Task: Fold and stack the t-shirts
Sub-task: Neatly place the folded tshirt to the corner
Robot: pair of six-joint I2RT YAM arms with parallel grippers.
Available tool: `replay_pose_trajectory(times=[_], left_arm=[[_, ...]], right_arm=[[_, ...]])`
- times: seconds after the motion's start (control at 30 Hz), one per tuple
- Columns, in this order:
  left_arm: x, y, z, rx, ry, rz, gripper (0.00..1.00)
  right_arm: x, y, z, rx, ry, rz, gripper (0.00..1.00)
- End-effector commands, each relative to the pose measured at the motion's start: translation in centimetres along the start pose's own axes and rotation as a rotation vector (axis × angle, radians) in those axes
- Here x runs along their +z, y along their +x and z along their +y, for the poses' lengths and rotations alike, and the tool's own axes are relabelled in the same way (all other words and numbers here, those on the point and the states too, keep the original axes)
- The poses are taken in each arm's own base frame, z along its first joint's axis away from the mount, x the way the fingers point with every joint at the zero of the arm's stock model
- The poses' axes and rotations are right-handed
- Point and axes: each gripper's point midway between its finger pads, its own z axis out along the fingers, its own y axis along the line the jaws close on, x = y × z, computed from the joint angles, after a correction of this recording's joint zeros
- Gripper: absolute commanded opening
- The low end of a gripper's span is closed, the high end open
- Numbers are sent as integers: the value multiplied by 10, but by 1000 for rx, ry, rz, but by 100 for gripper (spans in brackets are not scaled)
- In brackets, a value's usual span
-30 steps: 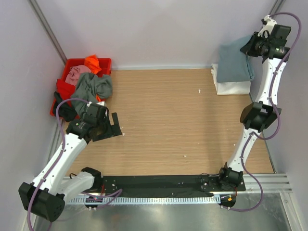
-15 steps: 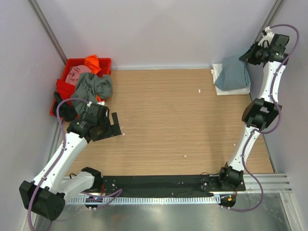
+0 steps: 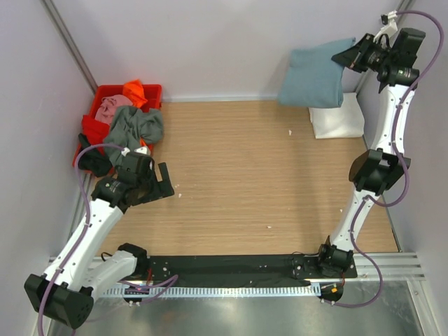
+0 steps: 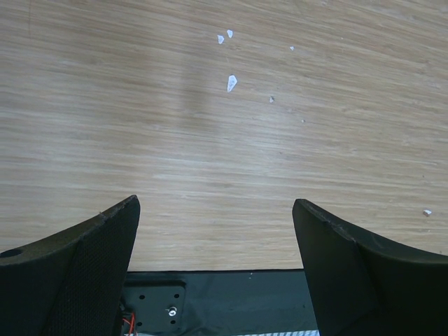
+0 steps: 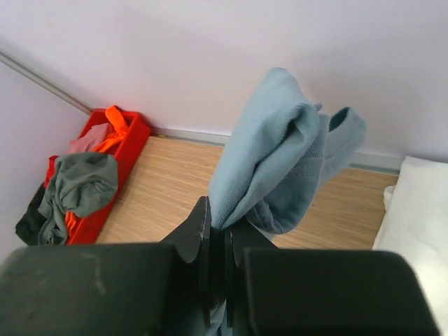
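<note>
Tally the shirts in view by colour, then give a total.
teal-blue shirt: 1
white shirt: 1
grey-green shirt: 1
pink shirt: 1
orange shirt: 1
red shirt: 1
black shirt: 1
Total: 7 that show

Soft, even light is falling from above on the pale wooden table (image 3: 245,175), throwing only faint, diffuse shadows. A dim vertical shadow band is crossing the wood in the left wrist view. The dusty teal-blue cloth t-shirt (image 5: 273,154) is showing gentle fold shading and is appearing sharp.
</note>
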Motion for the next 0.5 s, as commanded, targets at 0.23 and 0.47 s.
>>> replay_pose_trajectory(times=[0.23, 0.47], left_arm=[[0, -9, 1, -22, -11, -41, 90], [4, -8, 3, -23, -27, -24, 90]], right_arm=[[13, 53, -123, 216, 42, 51, 1], [3, 89, -198, 175, 304, 111, 1]])
